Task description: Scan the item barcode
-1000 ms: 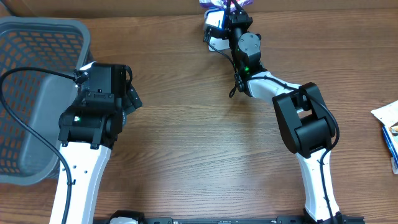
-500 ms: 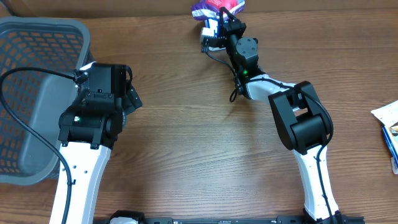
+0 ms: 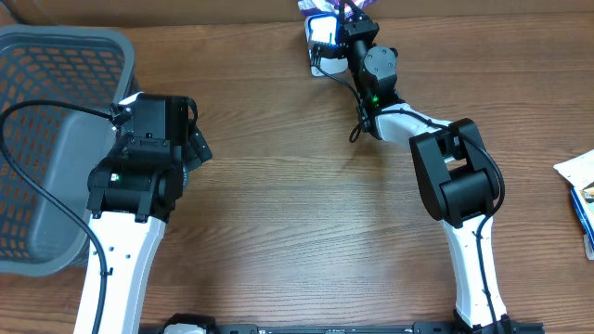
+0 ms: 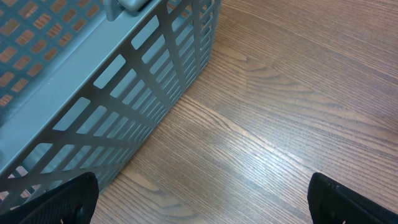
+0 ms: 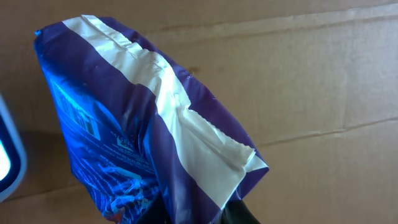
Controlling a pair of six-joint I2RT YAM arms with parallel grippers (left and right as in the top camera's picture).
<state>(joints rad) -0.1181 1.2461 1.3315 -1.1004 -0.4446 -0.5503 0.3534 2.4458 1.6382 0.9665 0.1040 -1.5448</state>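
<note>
- Right jaws: pressed together on the lower end of the packet (image 5: 124, 143), which was held raised at the far edge of the tabletop (image 4: 267, 124), white seam toward the wrist camera.
- Scanner (image 3: 323, 35): lit, just beside the packet; its rim showed at the left of the right wrist view.
- Left jaws: spread wide, empty, over bare wood beside the basket (image 4: 124, 93).
- Progress: the packet was up and at the scanner. Whether the barcode faced the window could not be told, so the read itself was judged left to do.
</note>
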